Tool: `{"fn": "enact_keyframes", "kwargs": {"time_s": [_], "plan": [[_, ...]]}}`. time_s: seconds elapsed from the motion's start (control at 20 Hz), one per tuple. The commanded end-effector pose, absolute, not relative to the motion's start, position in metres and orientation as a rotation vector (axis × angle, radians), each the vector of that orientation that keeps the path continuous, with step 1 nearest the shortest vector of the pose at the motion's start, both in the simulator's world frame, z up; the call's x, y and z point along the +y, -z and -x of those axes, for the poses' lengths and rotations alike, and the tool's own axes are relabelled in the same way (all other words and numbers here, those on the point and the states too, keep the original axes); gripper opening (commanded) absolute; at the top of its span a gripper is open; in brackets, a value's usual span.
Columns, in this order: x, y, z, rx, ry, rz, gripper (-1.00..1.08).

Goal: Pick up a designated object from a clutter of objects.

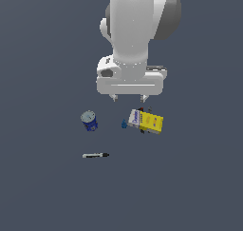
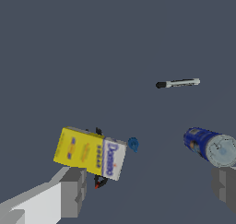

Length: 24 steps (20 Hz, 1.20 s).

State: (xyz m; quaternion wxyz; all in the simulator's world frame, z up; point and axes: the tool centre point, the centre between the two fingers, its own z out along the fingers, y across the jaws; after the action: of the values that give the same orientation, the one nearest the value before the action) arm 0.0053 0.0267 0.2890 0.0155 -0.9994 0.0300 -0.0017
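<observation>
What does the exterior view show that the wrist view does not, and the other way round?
Only the exterior view shows the white robot arm and its wide hand body hanging above the objects. Only the wrist view clearly shows a dark tool with a red tip poking out beside the flat yellow carton. Both show the carton, the blue can with grey lid, the black-and-white marker, the tiny blue piece and the open grey fingers.
</observation>
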Motion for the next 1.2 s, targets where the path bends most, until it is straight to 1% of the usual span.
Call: {"fn": "enact_keyframes", "kwargs": {"time_s": [0.0, 0.5, 1.15], "plan": [[0.030, -0.279, -0.003, 0.125, 0.004, 3.111, 1.00], [0.054, -0.212, 0.019, 0.337, 0.002, 3.114, 1.00], [0.088, -0.117, 0.082, 0.671, 0.005, 3.073, 1.00]]}}
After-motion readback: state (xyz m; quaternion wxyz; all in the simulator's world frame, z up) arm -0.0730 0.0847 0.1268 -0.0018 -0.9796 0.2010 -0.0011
